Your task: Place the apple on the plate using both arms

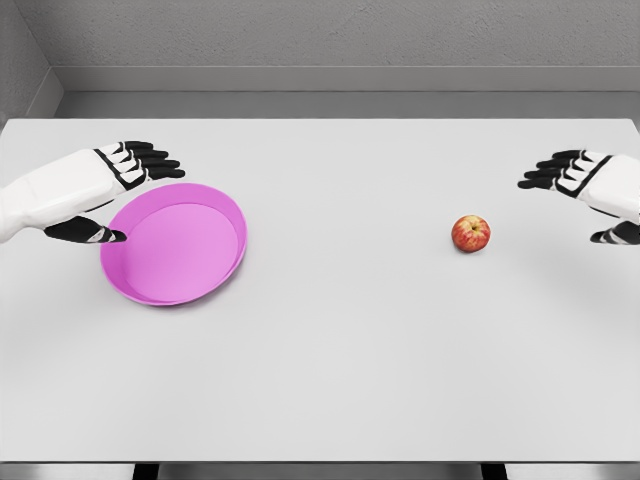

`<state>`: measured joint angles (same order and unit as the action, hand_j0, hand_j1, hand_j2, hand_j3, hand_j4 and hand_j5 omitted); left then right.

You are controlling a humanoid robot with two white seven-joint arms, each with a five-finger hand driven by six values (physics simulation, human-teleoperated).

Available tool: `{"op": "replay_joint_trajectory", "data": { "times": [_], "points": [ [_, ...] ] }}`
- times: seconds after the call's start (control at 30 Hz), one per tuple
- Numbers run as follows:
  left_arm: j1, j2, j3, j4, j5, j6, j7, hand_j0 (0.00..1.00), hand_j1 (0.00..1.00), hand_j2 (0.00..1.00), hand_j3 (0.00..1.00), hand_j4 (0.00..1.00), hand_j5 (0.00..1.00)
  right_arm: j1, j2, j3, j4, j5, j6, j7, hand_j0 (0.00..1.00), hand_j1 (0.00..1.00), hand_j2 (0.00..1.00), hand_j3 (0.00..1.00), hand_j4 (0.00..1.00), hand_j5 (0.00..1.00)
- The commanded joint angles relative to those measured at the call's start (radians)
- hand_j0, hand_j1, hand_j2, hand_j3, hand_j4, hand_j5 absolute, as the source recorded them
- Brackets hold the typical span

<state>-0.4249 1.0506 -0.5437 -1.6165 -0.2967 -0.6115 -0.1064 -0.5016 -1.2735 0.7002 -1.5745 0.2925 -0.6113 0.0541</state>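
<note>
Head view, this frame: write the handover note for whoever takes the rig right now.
Left hand: open, holding nothing, at the plate's left rim, thumb at the edge, fingers above the back rim. Whether it touches is unclear.
Right hand: open, holding nothing, at the right edge, apart from the apple.
Plate: pink, nothing in it, left half of the table.
Apple: on the table, right of centre, untouched.
Done: nothing yet.
Left: right hand grasps the apple, apple goes onto the plate, probably with the left hand steadying or bringing the plate.
</note>
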Motion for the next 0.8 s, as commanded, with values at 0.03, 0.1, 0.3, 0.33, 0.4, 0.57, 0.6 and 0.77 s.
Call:
{"op": "replay_joint_trajectory", "data": {
  "times": [0.03,0.1,0.3,0.33,0.4,0.57,0.6,0.77],
  "points": [
    [0.000,0.002,0.001,0.000,0.007,0.001,0.001,1.00,1.00,1.00,1.00,1.00,1.00,0.009,0.003,-0.002,-0.001,-0.006,0.000,0.001,1.00,1.00,1.00,1.00,1.00,1.00],
    [-0.002,0.002,0.001,0.000,0.007,0.001,0.001,1.00,1.00,1.00,1.00,1.00,1.00,0.012,0.002,-0.004,-0.001,-0.007,0.000,0.000,1.00,1.00,1.00,1.00,1.00,1.00],
    [-0.002,0.002,0.001,-0.002,0.007,0.001,0.001,1.00,1.00,1.00,1.00,1.00,1.00,0.014,0.146,-0.073,0.013,0.004,0.000,0.303,1.00,1.00,1.00,1.00,1.00,1.00],
    [-0.002,0.003,0.001,-0.002,0.007,0.001,0.001,1.00,1.00,1.00,1.00,1.00,1.00,0.012,0.146,-0.070,0.011,0.002,0.000,0.306,1.00,1.00,1.00,1.00,1.00,1.00],
    [-0.002,0.002,0.001,-0.002,0.007,0.001,0.001,1.00,1.00,1.00,1.00,1.00,1.00,-0.006,0.155,-0.064,0.011,0.031,0.000,0.313,1.00,1.00,1.00,1.00,1.00,1.00],
    [-0.002,0.002,0.001,0.000,0.007,0.001,0.001,1.00,1.00,1.00,1.00,1.00,1.00,-0.095,0.227,-0.044,0.041,0.146,0.000,0.314,1.00,1.00,1.00,1.00,1.00,1.00],
    [-0.002,0.003,0.001,0.000,0.007,0.001,0.001,1.00,1.00,1.00,1.00,1.00,1.00,-0.117,0.246,-0.024,0.050,0.160,0.000,0.322,1.00,1.00,1.00,1.00,1.00,1.00],
    [-0.002,0.002,0.001,-0.002,0.004,0.001,-0.001,1.00,1.00,1.00,1.00,1.00,1.00,-0.196,0.344,0.071,0.149,0.227,0.000,0.329,1.00,1.00,1.00,1.00,1.00,1.00]
  ]
}}
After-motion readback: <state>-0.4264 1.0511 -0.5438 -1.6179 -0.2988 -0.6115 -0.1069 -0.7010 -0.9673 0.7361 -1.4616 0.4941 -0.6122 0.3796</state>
